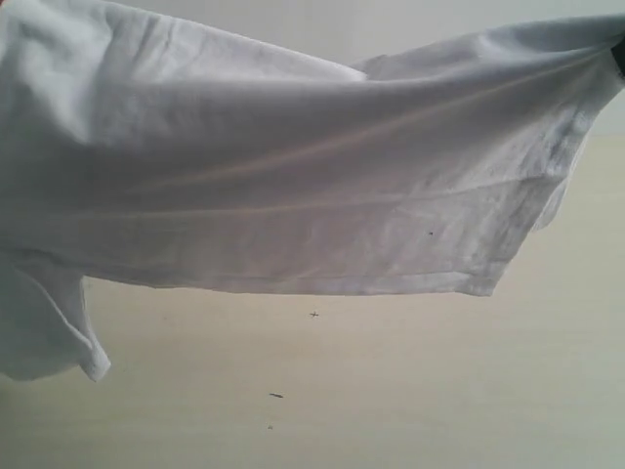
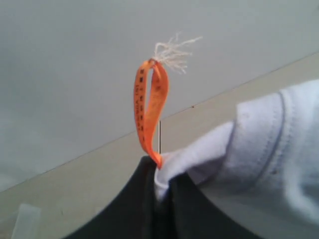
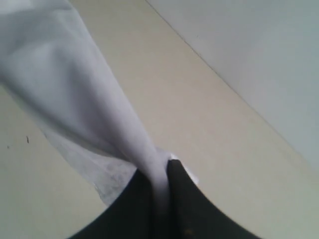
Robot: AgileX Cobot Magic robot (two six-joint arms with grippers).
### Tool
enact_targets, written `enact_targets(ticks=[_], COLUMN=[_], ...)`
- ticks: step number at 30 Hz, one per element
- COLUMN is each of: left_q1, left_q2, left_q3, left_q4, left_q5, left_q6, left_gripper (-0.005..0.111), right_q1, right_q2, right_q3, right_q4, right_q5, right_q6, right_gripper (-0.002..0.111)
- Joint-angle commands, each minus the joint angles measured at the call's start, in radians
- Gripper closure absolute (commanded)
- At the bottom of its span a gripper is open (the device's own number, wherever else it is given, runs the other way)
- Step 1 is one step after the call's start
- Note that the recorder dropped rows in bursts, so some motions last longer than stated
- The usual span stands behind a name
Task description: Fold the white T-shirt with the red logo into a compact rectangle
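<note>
The white T-shirt (image 1: 293, 186) hangs stretched in the air across the exterior view, above the table, one sleeve drooping at the lower left. The red logo is hidden. My left gripper (image 2: 162, 172) is shut on white fabric by the ribbed collar (image 2: 279, 134), with the orange neck tag (image 2: 149, 109) sticking out from between the jaws. My right gripper (image 3: 162, 172) is shut on a bunched edge of the white T-shirt (image 3: 65, 74); only a dark sliver of the right gripper (image 1: 618, 59) shows at the right edge of the exterior view.
A pale beige table (image 1: 391, 391) lies beneath the shirt, with a few tiny dark specks (image 1: 276, 395) on it. A grey wall (image 2: 75, 59) rises behind the table edge.
</note>
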Motion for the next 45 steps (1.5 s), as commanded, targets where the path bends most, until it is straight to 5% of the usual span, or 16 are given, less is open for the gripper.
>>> enact_targets(ticks=[1,11,21,29,33,39,45], left_q1=[0.002,0.002,0.002,0.002,0.002,0.002,0.002], left_q2=[0.020,0.034,-0.074,-0.069,0.030,0.280,0.496], left_q3=[-0.001,-0.001,-0.001,-0.001,0.001,0.043,0.064], left_q4=[0.021,0.027,-0.017,-0.137,-0.130,-0.166,-0.138], left_q5=[0.054,0.205,0.147,0.088,0.163,0.252,0.019], left_q6=[-0.011,-0.015,-0.003,0.167,0.169,0.264,0.300], left_gripper=[0.107,0.107,0.107,0.107,0.107,0.107,0.107], right_q1=[0.002,0.141,0.163,0.163,0.163,0.163,0.163], right_q2=[0.023,0.017,-0.027,-0.009,0.122,0.382,0.571], right_q3=[0.000,0.000,0.000,0.000,0.000,0.000,0.000], right_q4=[0.012,-0.192,-0.165,-0.186,-0.285,-0.278,-0.329], right_q5=[-0.005,0.030,0.059,0.050,0.063,0.095,-0.229], right_q6=[0.056,0.190,0.218,0.278,0.499,0.508,0.446], right_gripper=[0.108,0.108,0.108,0.108,0.108,0.108,0.108])
